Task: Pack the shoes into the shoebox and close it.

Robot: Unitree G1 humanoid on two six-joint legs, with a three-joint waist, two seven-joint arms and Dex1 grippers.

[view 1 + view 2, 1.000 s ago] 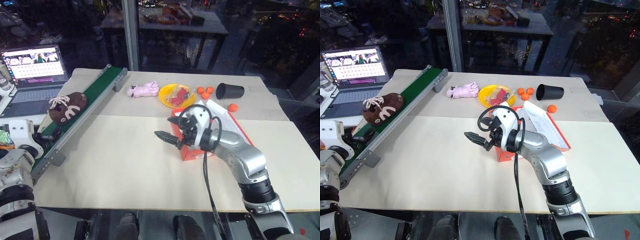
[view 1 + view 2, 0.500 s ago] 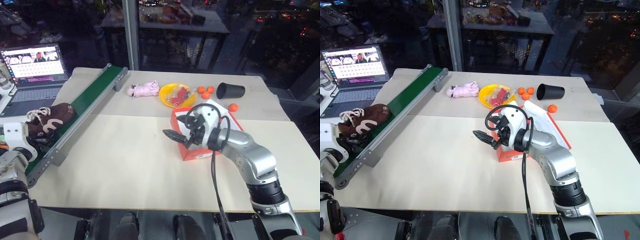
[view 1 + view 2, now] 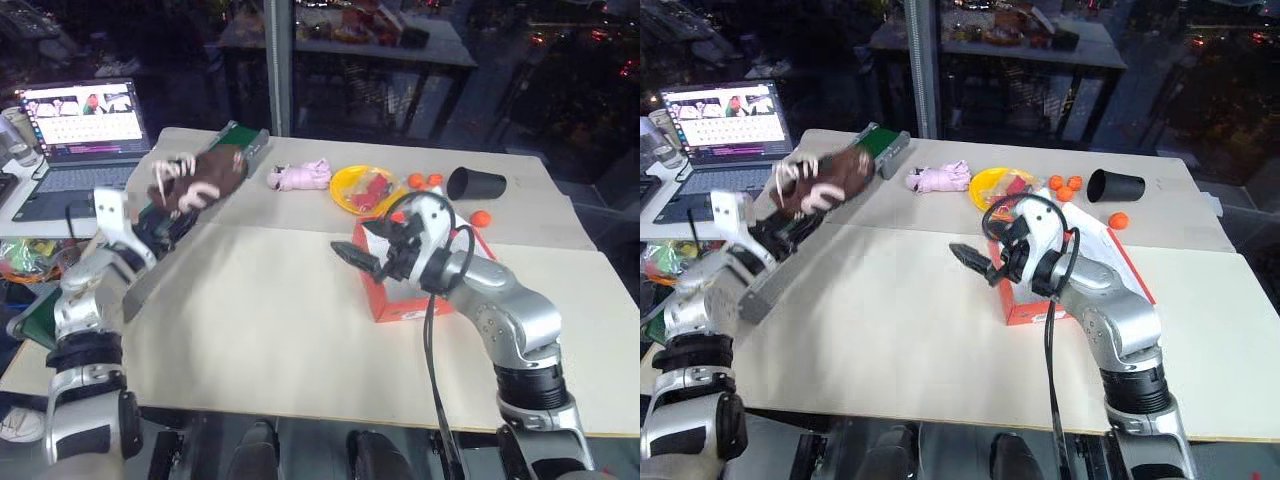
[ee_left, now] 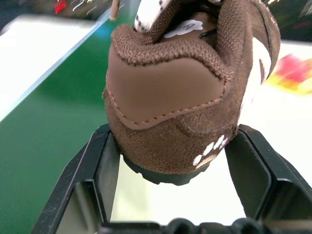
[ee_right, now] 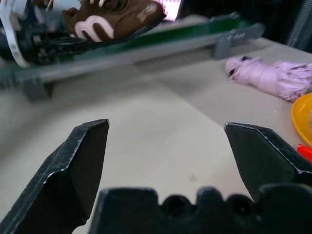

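Observation:
A dark brown shoe [image 3: 203, 177] with white laces and cream marks hangs above the green conveyor belt, toe pointing toward the table's far side. My left gripper [image 3: 172, 207] is shut on the shoe's heel [image 4: 185, 97], one black finger on each side. The red-orange shoebox [image 3: 400, 302] stands open on the table at centre right, its lid leaning back to the right. My right gripper [image 3: 352, 257] hovers open just left of the box, pointing toward the conveyor, with nothing between its fingers [image 5: 80, 161]. The shoe [image 5: 112, 22] also shows far off in the right wrist view.
The conveyor [image 3: 150, 280] runs diagonally along the table's left edge, with a laptop [image 3: 80, 110] beyond it. A folded pink umbrella, a yellow plate [image 3: 362, 187], small orange balls [image 3: 420, 180] and a black cup [image 3: 475, 183] lie at the back.
My left gripper has closed on the shoe and lifted it off the belt, up and to the right. The right gripper has risen slightly, staying open. The camera view has shifted.

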